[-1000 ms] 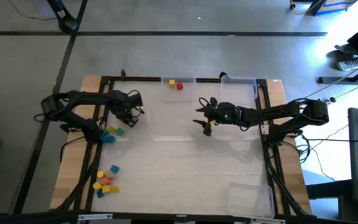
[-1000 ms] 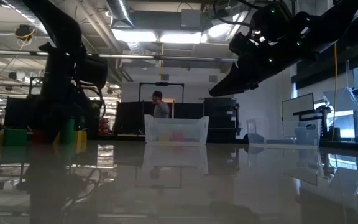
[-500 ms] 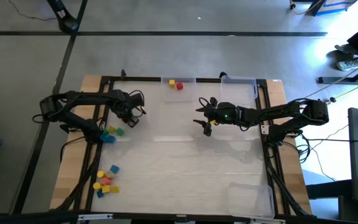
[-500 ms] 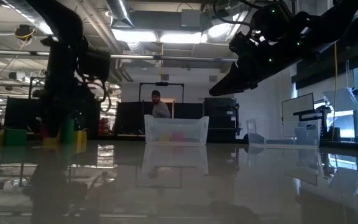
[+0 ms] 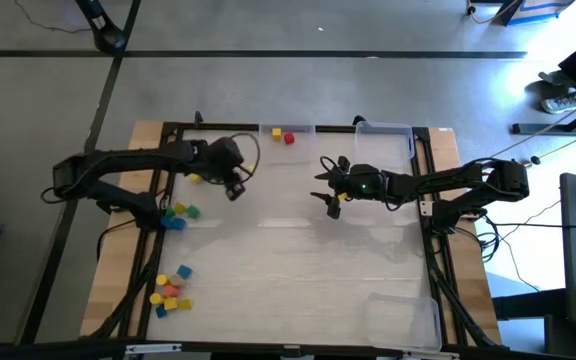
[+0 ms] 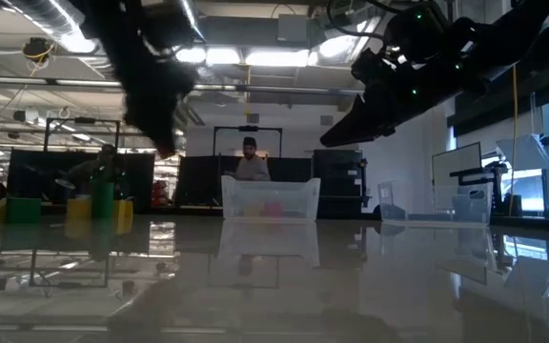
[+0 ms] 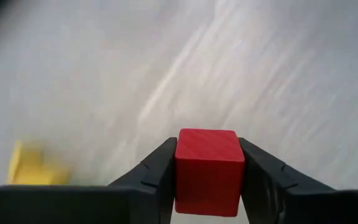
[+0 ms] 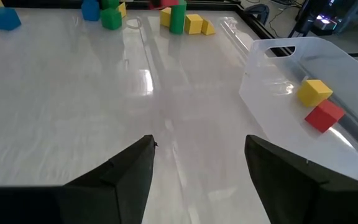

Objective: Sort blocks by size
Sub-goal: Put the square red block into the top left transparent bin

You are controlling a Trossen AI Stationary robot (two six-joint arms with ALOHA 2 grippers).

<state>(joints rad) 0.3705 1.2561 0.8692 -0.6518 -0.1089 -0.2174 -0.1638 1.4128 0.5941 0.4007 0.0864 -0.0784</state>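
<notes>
My left gripper (image 5: pixel 236 191) hangs above the table's far left part, shut on a red cube (image 7: pixel 207 169). A yellow block (image 7: pixel 27 164) lies on the table below it. More blocks lie at the left edge (image 5: pixel 175 214) and near the front left (image 5: pixel 170 290). A clear tray (image 5: pixel 303 131) at the far edge holds a yellow block (image 8: pixel 316 91) and a red block (image 8: pixel 324 116). My right gripper (image 5: pixel 330 206) hovers open over the table's middle, with nothing between its fingers (image 8: pixel 129 171). My left gripper pinches the red cube by two opposite side faces (image 7: pixel 184 171) between its two fingers. The fingers slant down from the table's left side. The cube is lifted clear of the table and sits square in the hold.
A second clear tray (image 5: pixel 388 133) stands at the far right and a third (image 5: pixel 404 320) at the near right corner. The white tabletop between the arms is bare. Beyond the table a person (image 6: pixel 249 162) stands in the room.
My left gripper has risen from the blocks at the left edge and swung toward the table's middle, tipping as it went. The red cube has come up with it, clear of the table.
</notes>
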